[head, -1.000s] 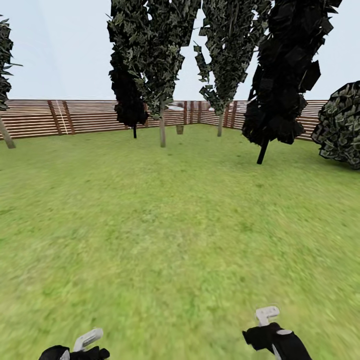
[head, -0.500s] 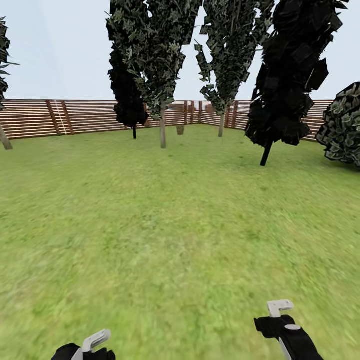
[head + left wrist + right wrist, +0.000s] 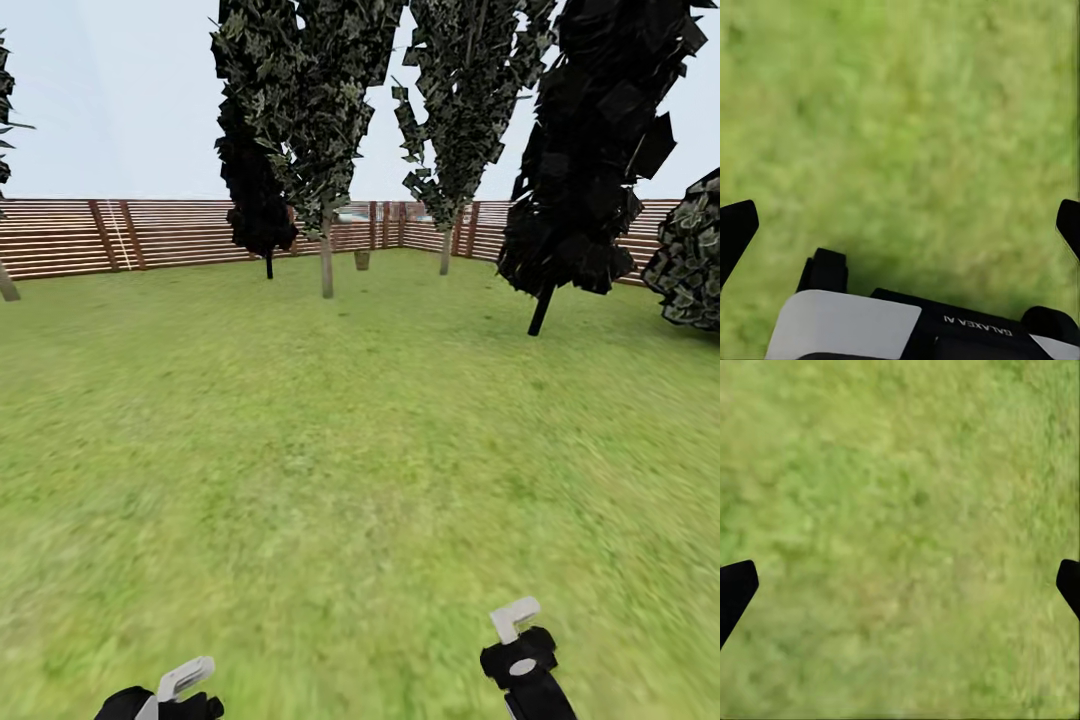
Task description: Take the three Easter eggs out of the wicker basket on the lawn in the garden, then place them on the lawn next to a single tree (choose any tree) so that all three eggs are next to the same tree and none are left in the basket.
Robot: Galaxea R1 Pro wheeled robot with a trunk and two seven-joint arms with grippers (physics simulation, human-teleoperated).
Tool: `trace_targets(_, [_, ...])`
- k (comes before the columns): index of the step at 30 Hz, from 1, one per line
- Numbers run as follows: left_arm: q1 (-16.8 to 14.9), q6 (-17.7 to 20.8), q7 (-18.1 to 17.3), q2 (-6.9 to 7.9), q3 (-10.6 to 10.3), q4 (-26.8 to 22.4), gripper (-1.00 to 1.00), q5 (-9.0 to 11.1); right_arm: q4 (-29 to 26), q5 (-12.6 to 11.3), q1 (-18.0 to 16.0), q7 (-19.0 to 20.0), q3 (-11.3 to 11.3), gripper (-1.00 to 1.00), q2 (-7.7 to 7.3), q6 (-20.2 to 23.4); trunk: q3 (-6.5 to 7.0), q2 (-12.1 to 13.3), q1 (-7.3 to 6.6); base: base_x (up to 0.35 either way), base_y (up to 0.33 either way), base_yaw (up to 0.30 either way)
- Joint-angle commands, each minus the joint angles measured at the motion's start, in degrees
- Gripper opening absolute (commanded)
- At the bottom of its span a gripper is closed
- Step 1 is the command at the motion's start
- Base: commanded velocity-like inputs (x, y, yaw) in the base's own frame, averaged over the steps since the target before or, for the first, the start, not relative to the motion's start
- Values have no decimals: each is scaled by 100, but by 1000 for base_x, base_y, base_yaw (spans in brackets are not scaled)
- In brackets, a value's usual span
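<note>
Nearest the camera in the head view, the left end effector (image 3: pixel 172 685) sits at the lower edge, left of centre, above the lawn (image 3: pixel 340 470). The right end effector (image 3: pixel 515 625) sits at the lower edge, right of centre, its pale finger raised over a black wrist body.

In the left wrist view, the left end effector (image 3: pixel 900 225) has its two dark fingertips (image 3: pixel 735 229) at opposite edges of the frame, spread wide apart, with bare grass between them and nothing held. In the right wrist view, the right end effector (image 3: pixel 900 585) shows the same condition: fingertips (image 3: pixel 735 589) at opposite edges, spread wide, with grass between and nothing held.

The lawn extends from the end effectors to the far boundary as mottled green grass.

In the middle distance, right of centre, stands a tree (image 3: pixel 590 160) with a thin leaning trunk and a dense near-black crown. At the right edge is a rounded dark bush (image 3: pixel 690 255).

Farther back, three more trees stand in a row: a dark one (image 3: pixel 255 190) left of centre, a grey-green one (image 3: pixel 325 130) with a pale trunk beside it, and another grey-green one (image 3: pixel 455 110) right of centre.

A brown slatted fence (image 3: pixel 150 232) closes the far side of the lawn, with pale sky above it.
</note>
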Motion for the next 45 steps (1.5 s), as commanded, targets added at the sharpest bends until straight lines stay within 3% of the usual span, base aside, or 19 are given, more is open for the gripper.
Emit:
trace_targets(1, [-4, 36, -22, -9, 33, -5, 100, 0, 470, 53, -4, -1003, 126, 100, 199, 57, -6, -3, 3, 340, 73, 0])
trace_targets(3, [-4, 36, -21, -16, 33, -4, 100, 2, 780, 35, -9, -1714, 446, 100, 281, 41, -6, -3, 3, 340, 73, 0])
trace_targets(4, [-5, 36, -22, -15, 34, -4, 100, 3, 785, -63, -9, -1808, 658, 100, 284, 34, -6, -3, 3, 340, 73, 0])
trace_targets(5, [-5, 36, -22, -14, 34, -4, 100, 3, 728, -197, -10, -1584, 734, 100, 279, 29, -6, -3, 3, 340, 73, 0])
trace_targets(7, [-4, 36, -22, -12, 34, -4, 100, 3, 503, -663, -12, -156, 738, 100, 105, 16, -6, -3, 3, 340, 73, 0])
trace_targets(8, [-3, 36, -22, -8, 34, -4, 100, 3, 366, -910, -12, 894, 495, 100, -198, -3, -6, -3, 3, 340, 73, 0])
trace_targets(10, [-5, 36, -26, -2, 34, -4, 100, 7, 251, -1075, -12, 1838, -65, 100, -564, -111, -6, -3, 3, 340, 73, 0])
trace_targets(12, [-5, 36, -31, 2, 34, -4, 100, 10, 201, -1097, -12, 2224, -595, 100, -729, -353, -6, -3, 3, 340, 73, 0])
trace_targets(14, [-5, 36, -35, -1, 34, -4, 100, 11, 183, -1099, -12, 2354, -850, 100, -789, -486, -6, -3, 3, 340, 73, 0])
trace_targets(17, [-4, 36, -68, 2, 34, -123, 100, 12, 154, -1094, -12, 2447, -1070, 100, -834, -604, -6, -3, 3, 340, 73, 0])
trace_targets(21, [-5, 57, -65, -19, 31, -577, 100, 6, 67, -1105, -12, 2343, -1123, 100, -844, -624, -6, -3, 3, 340, 73, 0])
trace_targets(26, [-5, 763, -30, 31, -7, -684, 100, -62, 60, -1122, -12, 2099, -1132, 100, -843, -505, -6, -3, 3, 340, 73, 0])
trace_targets(28, [-5, 1072, -24, 24, -23, -684, 100, -181, 77, -1120, -12, 1995, -1123, 100, -840, -360, -6, -3, 3, 340, 72, 0])
trace_targets(31, [-7, 1272, -17, 50, -8, -697, 100, -399, 363, -1120, -79, 1734, -1117, 100, -848, -244, -6, -3, 3, 340, 62, 0])
trace_targets(34, [-114, 1324, -21, 60, -3, -682, 100, -456, 1069, -1119, -438, 1438, -1114, 100, -825, -329, -6, -3, 3, 340, 19, 0])
trace_targets(36, [-329, 1323, -18, 48, -2, -473, 100, -463, 1840, -1133, -855, 1344, -1113, 100, -823, -525, -6, -3, 3, 341, 6, 0])
trace_targets(38, [-694, 1274, -15, 52, -2, 228, 100, -469, 2529, -1135, -1197, 1310, -1108, 100, -827, -887, -6, -3, 3, 342, 2, 0])
trace_targets(41, [-1180, 1045, -14, 74, 3, 826, 100, -471, 2664, -1120, -1330, 1329, -1088, 100, -792, -1069, -6, -3, 3, 344, 1, 0])
trace_targets(45, [-1322, 902, -18, 42, -5, 984, 100, -477, 2539, -1111, -1360, 1337, -1070, 100, -778, -1098, -6, -3, 3, 344, 0, 0])
